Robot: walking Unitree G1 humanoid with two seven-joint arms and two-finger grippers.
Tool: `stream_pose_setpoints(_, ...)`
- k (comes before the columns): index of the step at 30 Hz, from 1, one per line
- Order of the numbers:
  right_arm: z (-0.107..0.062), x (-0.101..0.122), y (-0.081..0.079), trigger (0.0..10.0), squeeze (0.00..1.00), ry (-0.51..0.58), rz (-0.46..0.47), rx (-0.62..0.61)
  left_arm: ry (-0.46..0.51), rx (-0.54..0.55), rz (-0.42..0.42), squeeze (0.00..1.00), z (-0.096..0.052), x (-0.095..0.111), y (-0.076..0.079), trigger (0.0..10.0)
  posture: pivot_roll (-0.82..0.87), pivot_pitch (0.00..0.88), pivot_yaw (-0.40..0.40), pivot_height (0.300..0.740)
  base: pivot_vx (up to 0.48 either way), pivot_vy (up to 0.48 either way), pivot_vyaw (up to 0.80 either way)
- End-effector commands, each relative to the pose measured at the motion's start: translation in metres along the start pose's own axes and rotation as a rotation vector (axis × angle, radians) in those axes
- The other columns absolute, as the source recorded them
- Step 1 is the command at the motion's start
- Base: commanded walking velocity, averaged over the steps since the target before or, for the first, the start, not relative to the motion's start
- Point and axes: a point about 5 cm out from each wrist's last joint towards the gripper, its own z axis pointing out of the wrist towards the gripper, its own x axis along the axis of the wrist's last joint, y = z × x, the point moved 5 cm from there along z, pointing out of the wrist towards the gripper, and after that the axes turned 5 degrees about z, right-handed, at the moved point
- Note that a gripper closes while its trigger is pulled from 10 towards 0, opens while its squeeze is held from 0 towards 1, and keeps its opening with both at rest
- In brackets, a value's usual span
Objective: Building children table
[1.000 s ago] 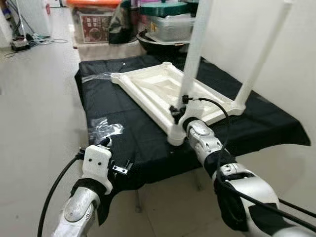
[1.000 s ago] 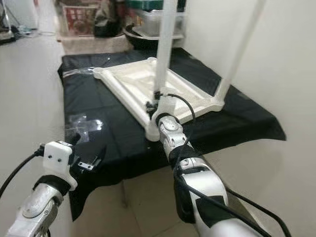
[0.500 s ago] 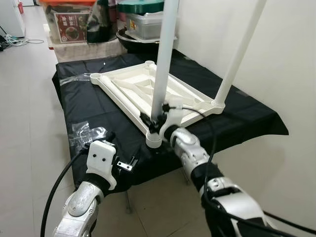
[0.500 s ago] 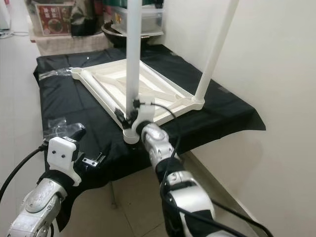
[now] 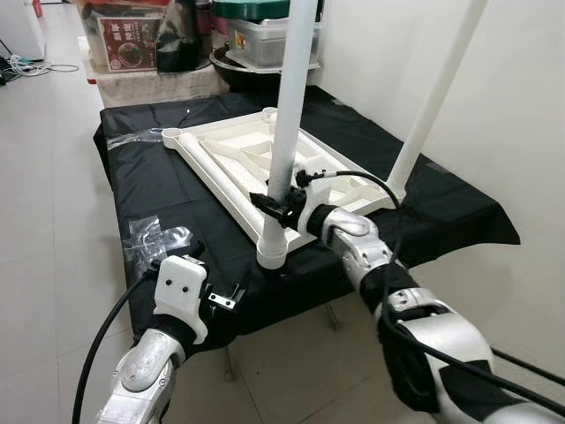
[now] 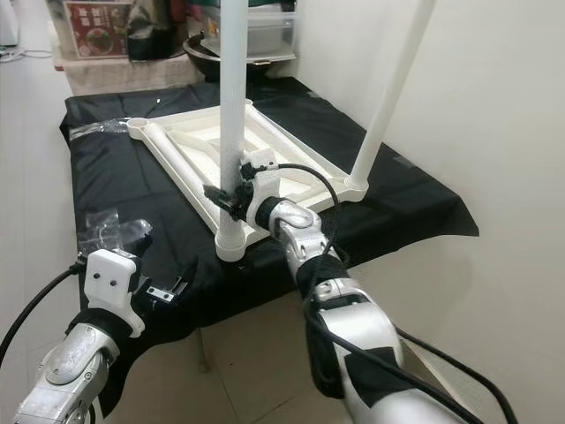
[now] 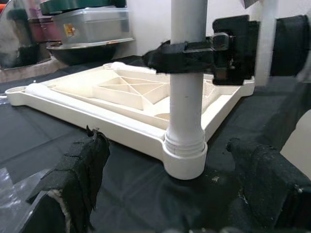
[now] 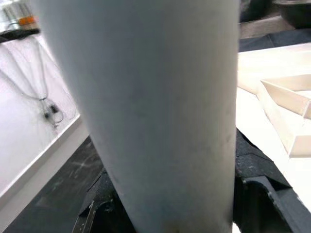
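Note:
A white children's tabletop (image 5: pixel 231 152) lies upside down on a black cloth (image 5: pixel 150 181). Two white legs stand upright in its corner sockets: the near leg (image 5: pixel 290 106) and a right leg (image 5: pixel 434 93). My right gripper (image 5: pixel 274 203) is shut on the near leg a little above its socket (image 7: pixel 184 156); the leg (image 8: pixel 146 97) stands between its black fingers (image 8: pixel 262 199). My left gripper (image 5: pixel 207 276) hovers low at the cloth's front edge, open and holding nothing, pointing at the near leg's base (image 7: pixel 186 111) from a short way off.
A crumpled clear plastic bag (image 5: pixel 154 238) lies on the cloth near my left gripper. Storage bins and boxes (image 5: pixel 132 40) are stacked behind the table. A white wall (image 5: pixel 530 132) runs close along the right. Tiled floor (image 5: pixel 44 177) lies to the left.
The view has shifted. My right forearm has swung round to the right of the near leg, and its grip sits slightly higher above the socket. The left arm has barely moved.

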Motion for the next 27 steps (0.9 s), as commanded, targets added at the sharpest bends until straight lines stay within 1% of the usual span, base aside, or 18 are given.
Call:
stream_pose_setpoints(1, -0.008, -0.008, 0.037, 0.0, 0.00, -0.036, 0.045, -0.327, -0.007, -0.006, 0.002, 0.00, -0.003, -0.001, 0.002, 10.0, 0.12, 0.000, -0.101, 0.740, 0.000, 0.000, 0.00)
stream_pose_setpoints(2, -0.024, -0.017, 0.065, 0.0, 0.00, -0.046, 0.113, -0.587, -0.008, -0.005, 0.002, 0.00, -0.003, -0.001, 0.001, 10.0, 0.12, 0.000, -0.102, 0.740, 0.000, 0.000, 0.00)
stream_pose_setpoints(3, -0.024, -0.017, 0.065, 0.0, 0.00, -0.046, 0.113, -0.587, -0.008, -0.005, 0.002, 0.00, -0.003, -0.001, 0.001, 10.0, 0.12, 0.000, -0.102, 0.740, 0.000, 0.000, 0.00)
stream_pose_setpoints(4, -0.041, -0.030, 0.084, 0.0, 0.00, -0.077, 0.177, -0.786, -0.007, -0.005, 0.002, 0.00, -0.004, 0.000, 0.001, 10.0, 0.12, 0.000, -0.105, 0.740, 0.000, 0.000, 0.00)
stream_pose_setpoints(6, -0.041, -0.030, 0.084, 0.0, 0.00, -0.077, 0.177, -0.786, -0.007, -0.005, 0.002, 0.00, -0.004, 0.000, 0.001, 10.0, 0.12, 0.000, -0.105, 0.740, 0.000, 0.000, 0.00)
stream_pose_setpoints(7, -0.054, -0.039, 0.093, 0.0, 0.00, -0.103, 0.214, -0.907, -0.007, -0.005, 0.002, 0.00, -0.004, 0.000, 0.001, 10.0, 0.12, 0.000, -0.105, 0.740, 0.000, 0.000, 0.00)
stream_pose_setpoints(8, -0.050, -0.051, 0.078, 0.0, 0.00, -0.111, 0.229, -0.899, -0.009, -0.005, -0.002, 0.00, -0.004, 0.000, 0.003, 10.0, 0.13, 0.000, -0.091, 0.740, 0.000, 0.000, 0.00)
stream_pose_setpoints(9, -0.035, -0.061, 0.051, 3.1, 0.00, -0.137, 0.233, -0.796, -0.007, -0.009, -0.007, 0.00, -0.002, 0.001, 0.005, 10.0, 0.12, 0.000, -0.081, 0.740, 0.000, 0.000, 0.00)
stream_pose_setpoints(10, -0.035, -0.061, 0.051, 3.1, 0.00, -0.137, 0.233, -0.796, -0.007, -0.009, -0.007, 0.00, -0.002, 0.001, 0.005, 10.0, 0.12, 0.000, -0.081, 0.740, 0.000, 0.000, 0.00)
stream_pose_setpoints(12, -0.025, -0.065, 0.031, 3.1, 0.00, -0.151, 0.237, -0.716, -0.005, -0.012, -0.011, 0.00, -0.002, 0.002, 0.006, 10.0, 0.12, 0.000, -0.081, 0.740, 0.000, 0.000, 0.00)
stream_pose_setpoints(13, -0.011, -0.057, 0.005, 10.0, 0.00, -0.100, 0.228, -0.562, -0.002, -0.021, -0.014, 0.00, 0.000, 0.003, 0.007, 10.0, 0.12, 0.000, -0.064, 0.740, 0.000, 0.000, 0.00)
stream_pose_setpoints(14, -0.003, -0.048, -0.008, 10.0, 1.00, -0.052, 0.226, -0.448, -0.003, -0.031, -0.011, 0.00, 0.001, 0.002, 0.007, 10.0, 0.12, 0.000, -0.064, 0.740, 0.000, 0.000, 0.00)
stream_pose_setpoints(16, 0.005, -0.030, -0.019, 10.0, 1.00, 0.015, 0.197, -0.328, -0.006, -0.041, -0.004, 0.00, 0.002, 0.000, 0.007, 10.0, 0.11, 0.000, -0.066, 0.740, 0.000, 0.000, 0.00)
stream_pose_setpoints(21, 0.008, -0.020, -0.020, 10.0, 0.91, 0.031, 0.166, -0.261, -0.002, -0.039, -0.002, 0.00, 0.004, 0.001, 0.005, 10.0, 0.11, 0.000, -0.071, 0.740, 0.000, 0.000, 0.00)
stream_pose_setpoints(22, 0.011, -0.005, -0.024, 10.0, 0.00, 0.059, 0.131, -0.148, 0.003, -0.033, -0.002, 0.00, 0.004, 0.003, 0.003, 10.0, 0.11, 0.000, -0.073, 0.740, 0.000, 0.000, 0.00)
stream_pose_setpoints(24, 0.011, -0.005, -0.024, 10.0, 0.00, 0.059, 0.131, -0.148, 0.003, -0.033, -0.002, 0.00, 0.004, 0.003, 0.003, 10.0, 0.11, 0.000, -0.073, 0.740, 0.000, 0.000, 0.00)
stream_pose_setpoints(26, 0.003, 0.009, -0.035, 10.0, 0.00, 0.043, -0.044, 0.218, 0.001, -0.027, -0.008, 0.00, 0.003, 0.001, 0.005, 10.0, 0.12, 0.000, -0.093, 0.740, 0.000, 0.000, 0.00)
stream_pose_setpoints(27, 0.003, 0.009, -0.035, 10.0, 0.00, 0.043, -0.044, 0.218, 0.001, -0.027, -0.008, 0.00, 0.003, 0.001, 0.005, 10.0, 0.12, 0.000, -0.093, 0.740, 0.000, 0.000, 0.00)
